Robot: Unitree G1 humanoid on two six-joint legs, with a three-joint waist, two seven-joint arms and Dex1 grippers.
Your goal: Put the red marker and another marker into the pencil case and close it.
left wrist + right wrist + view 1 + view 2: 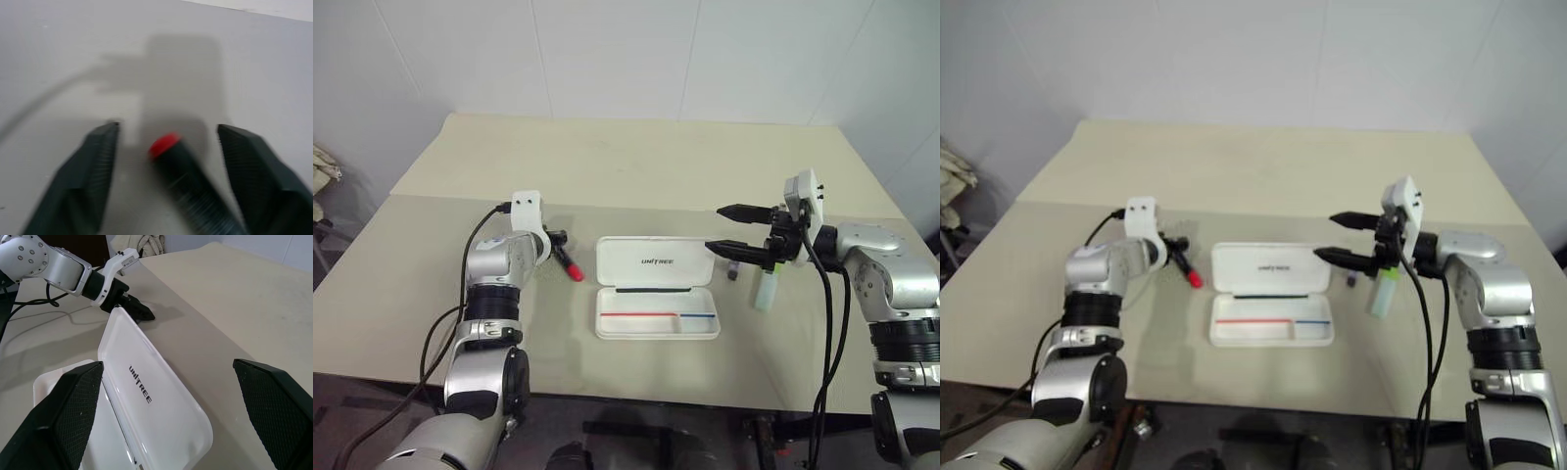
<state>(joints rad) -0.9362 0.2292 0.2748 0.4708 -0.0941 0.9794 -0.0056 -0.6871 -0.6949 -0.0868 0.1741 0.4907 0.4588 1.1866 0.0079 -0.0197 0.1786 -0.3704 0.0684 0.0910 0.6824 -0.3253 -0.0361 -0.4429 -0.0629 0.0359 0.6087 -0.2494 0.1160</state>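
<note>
The pencil case (657, 301) lies open in the middle of the table (636, 157) in front of me, lid (655, 262) folded back flat with the dark lettering facing up, tray (658, 324) nearer me showing a thin red and blue line. My left gripper (562, 247) is down at the table surface just left of the case, fingers (88, 181) set apart with the red marker (572, 266) lying between them; in the left wrist view there is a gap on each side of the barrel, so the jaws bracket it but do not press on it. The marker's red end points toward the case. My right gripper (726, 229) hangs above the table at the case's right end, pointing across toward the lid, jaws spread wide and holding nothing. The pale green marker (765, 290) lies on the table under my right wrist, just right of the case. A small dark stubby object (732, 271) sits between it and the case.
</note>
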